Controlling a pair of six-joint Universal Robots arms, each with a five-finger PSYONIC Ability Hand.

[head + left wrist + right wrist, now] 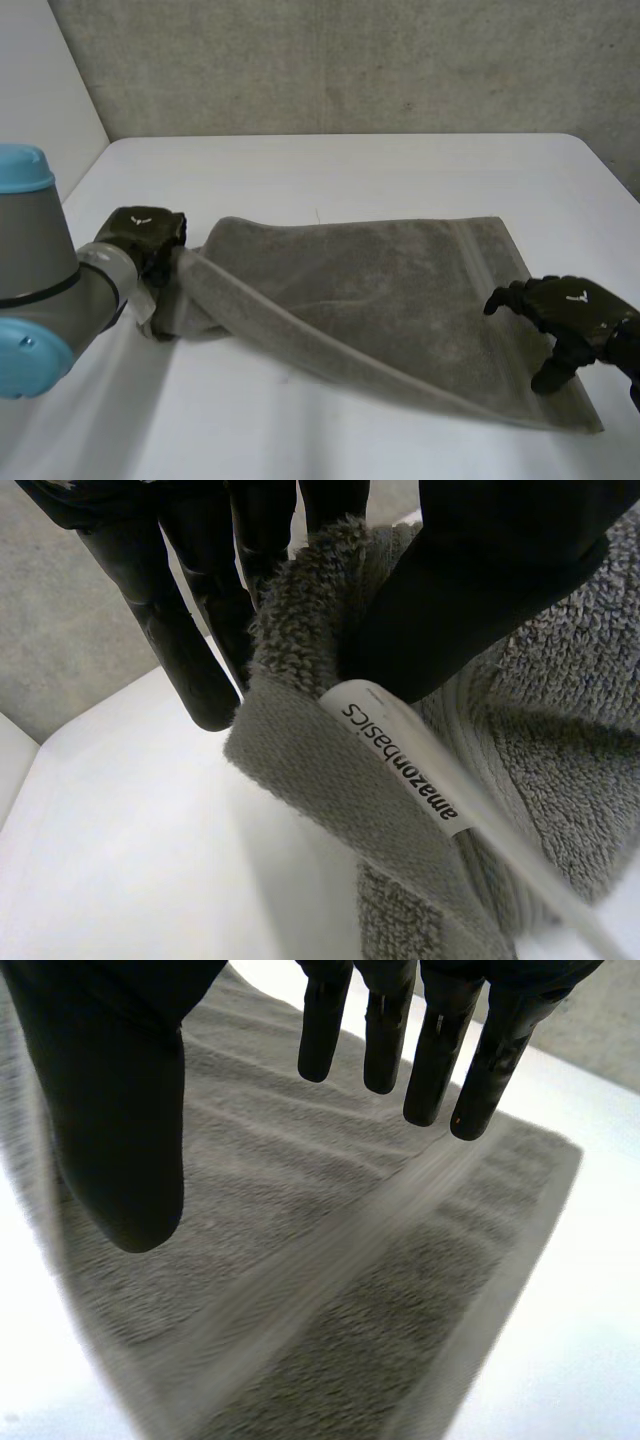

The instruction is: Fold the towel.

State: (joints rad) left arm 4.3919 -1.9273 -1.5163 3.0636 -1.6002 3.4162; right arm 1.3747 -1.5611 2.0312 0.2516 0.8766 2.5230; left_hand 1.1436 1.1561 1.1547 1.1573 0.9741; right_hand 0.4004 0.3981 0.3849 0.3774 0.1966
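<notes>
The grey towel [400, 300] lies spread on the white counter [350, 170], mostly flat under the right hand [570, 310] and rising in a twisted fold toward the left hand [145, 235]. The left hand, at the end of its bent arm [40, 270], pinches the towel's corner between thumb and fingers [190, 630], with the white "amazonbasics" label [400, 765] just below the thumb tip. The right hand is poised palm-down over the opposite end, its fingers [440, 1050] straight and spread, holding nothing, its fingertips pointing at the towel's woven band [330, 1260].
</notes>
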